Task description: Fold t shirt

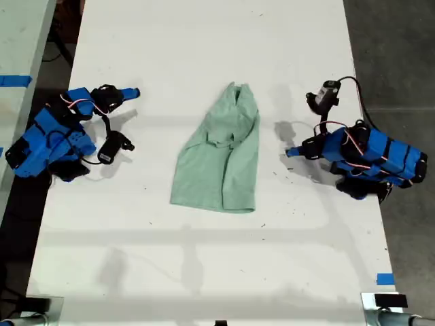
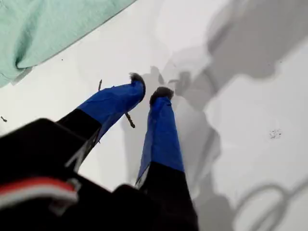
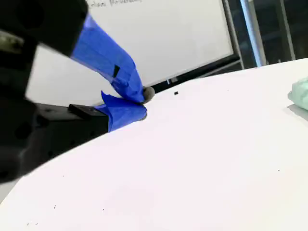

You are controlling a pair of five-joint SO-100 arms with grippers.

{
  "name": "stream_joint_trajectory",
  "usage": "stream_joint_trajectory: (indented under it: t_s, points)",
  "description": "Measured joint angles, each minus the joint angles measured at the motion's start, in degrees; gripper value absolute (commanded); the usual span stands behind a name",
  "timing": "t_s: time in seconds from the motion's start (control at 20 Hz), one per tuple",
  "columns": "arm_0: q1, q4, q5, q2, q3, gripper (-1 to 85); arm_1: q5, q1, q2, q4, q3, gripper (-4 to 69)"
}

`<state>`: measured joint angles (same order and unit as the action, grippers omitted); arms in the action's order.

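The t shirt (image 1: 221, 155) is seen folded lengthwise on the white table (image 1: 204, 272). My first gripper (image 2: 148, 91) is held slightly parted, empty. My second gripper (image 3: 139, 103) is closed on nothing.

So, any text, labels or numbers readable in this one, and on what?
Nothing can be read.
Whiteboard: faint handwriting along its upper edge in the second wrist view, too blurred to read.
T shirt: plain, no print or tag showing.
Both arms and the table: no labels visible.
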<state>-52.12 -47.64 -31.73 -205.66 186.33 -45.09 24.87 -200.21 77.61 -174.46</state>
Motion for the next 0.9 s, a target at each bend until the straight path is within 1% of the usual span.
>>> stream_joint_trajectory:
  t_s: [0.05, 0.15, 0.2, 0.5, 0.6, 0.9]
  points:
    - [0.1, 0.0, 0.0, 0.0, 0.0, -0.2, 2.3, 0.6, 0.0, 0.0, 0.0, 5.4]
    - [0.1, 0.0, 0.0, 0.0, 0.0, -0.2, 10.1, 2.6, 0.0, 0.0, 0.0, 6.5]
    - [0.1, 0.0, 0.0, 0.0, 0.0, -0.2, 14.2, 3.1, 0.0, 0.0, 0.0, 3.2]
    - [0.1, 0.0, 0.0, 0.0, 0.0, -0.2, 13.5, 2.8, 0.0, 0.0, -0.1, 2.9]
    - [0.1, 0.0, 0.0, 0.0, 0.0, -0.2, 14.5, -1.2, 0.0, 0.0, -0.1, 2.7]
    - [0.1, 0.0, 0.2, 0.0, 0.0, -0.2, 16.9, -3.6, 0.0, 0.0, -0.2, 2.6]
